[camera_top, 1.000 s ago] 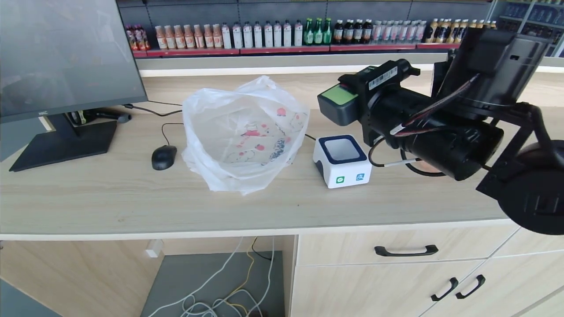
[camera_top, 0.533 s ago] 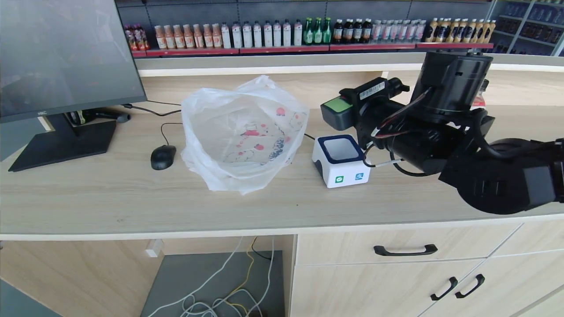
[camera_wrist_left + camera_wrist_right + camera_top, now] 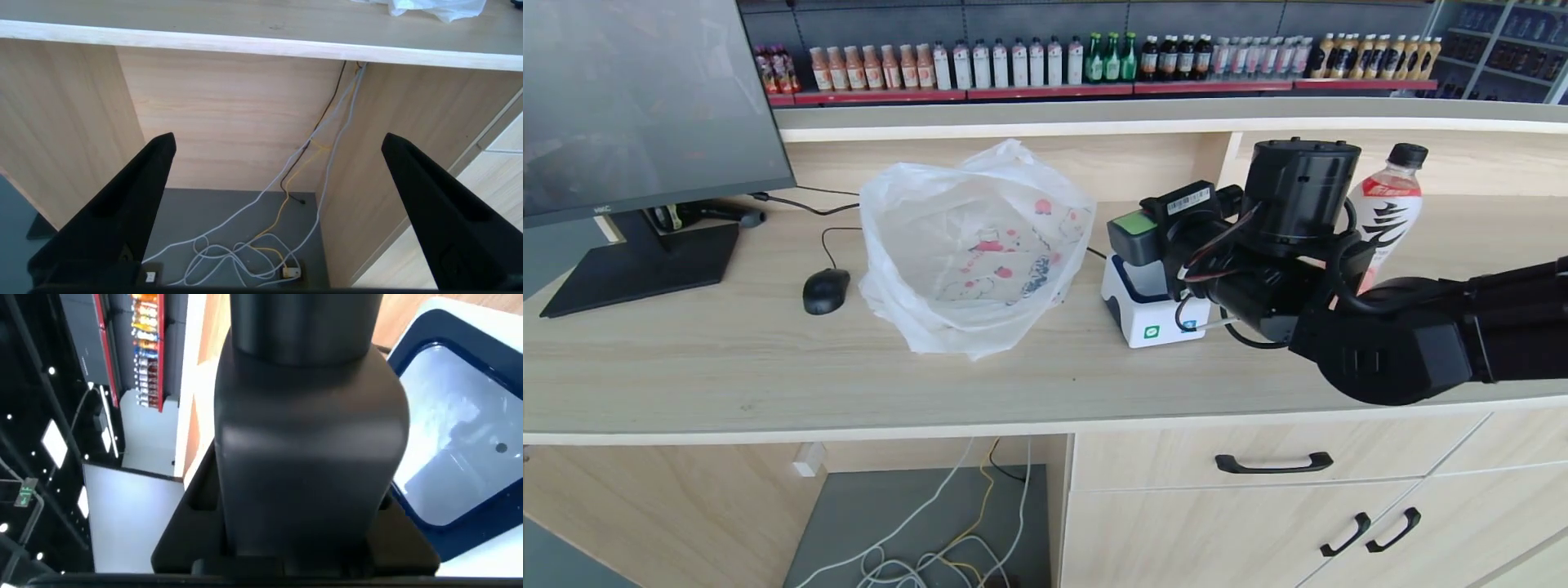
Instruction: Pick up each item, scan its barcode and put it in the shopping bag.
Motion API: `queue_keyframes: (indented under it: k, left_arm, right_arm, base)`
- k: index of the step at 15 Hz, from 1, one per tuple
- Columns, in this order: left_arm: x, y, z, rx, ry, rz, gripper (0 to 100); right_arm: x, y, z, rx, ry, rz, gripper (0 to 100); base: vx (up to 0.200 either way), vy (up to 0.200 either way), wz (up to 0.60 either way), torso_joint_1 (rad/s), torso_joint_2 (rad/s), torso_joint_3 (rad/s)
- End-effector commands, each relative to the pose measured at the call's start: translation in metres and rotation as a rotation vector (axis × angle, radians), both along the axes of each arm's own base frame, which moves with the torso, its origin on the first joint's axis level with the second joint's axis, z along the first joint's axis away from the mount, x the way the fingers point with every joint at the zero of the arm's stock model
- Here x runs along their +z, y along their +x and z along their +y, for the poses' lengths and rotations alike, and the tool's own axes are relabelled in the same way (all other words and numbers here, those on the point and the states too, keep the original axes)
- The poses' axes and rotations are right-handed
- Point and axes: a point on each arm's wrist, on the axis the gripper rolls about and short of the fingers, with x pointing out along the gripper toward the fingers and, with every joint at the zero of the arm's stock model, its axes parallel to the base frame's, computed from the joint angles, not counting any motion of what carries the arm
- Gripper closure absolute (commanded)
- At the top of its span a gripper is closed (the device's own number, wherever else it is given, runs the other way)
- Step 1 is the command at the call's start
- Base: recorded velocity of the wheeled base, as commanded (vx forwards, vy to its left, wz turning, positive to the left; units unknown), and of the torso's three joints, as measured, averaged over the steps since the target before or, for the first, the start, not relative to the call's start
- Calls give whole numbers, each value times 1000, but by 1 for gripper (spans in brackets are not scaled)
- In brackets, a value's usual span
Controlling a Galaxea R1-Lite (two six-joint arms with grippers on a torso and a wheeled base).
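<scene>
Risk: right gripper [image 3: 1150, 243] (grasp: I cannot tell) hangs just over the scanner [image 3: 1153, 320]; descending could shove it, my forearm [image 3: 1413, 343] could tip the bottle [image 3: 1385, 214] at 2 o'clock.

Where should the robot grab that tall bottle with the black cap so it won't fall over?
Probably around the bottle at its round middle, under the narrowing shoulder, coming in level from the robot's side. It stands upright on the counter, tall and slim, so a sideways squeeze fits. The cap is a small target.
</scene>
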Motion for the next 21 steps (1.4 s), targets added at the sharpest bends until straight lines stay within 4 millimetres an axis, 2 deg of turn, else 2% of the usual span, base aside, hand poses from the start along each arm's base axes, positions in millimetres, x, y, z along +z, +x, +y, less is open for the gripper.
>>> queue_keyframes:
  k: [1,11,13,21]
  left_arm:
    - [0,0,0,1,0,0,0]
    - [0,0,0,0,0,0,0]
    - [0,0,0,0,0,0,0]
    - [0,0,0,0,0,0,0]
  right_arm:
    - [-1,5,-4,-15,1,-1,100]
    - [-19,13,-6,-28,0,47,100]
    - [-15,16,-5,-27,10,32,100]
    - [-24,27,-15,-67,1,53,100]
  base:
    - [0,0,0,0,0,0]
    - [0,0,0,0,0,0]
    - [0,0,0,0,0,0]
    - [0,0,0,0,0,0]
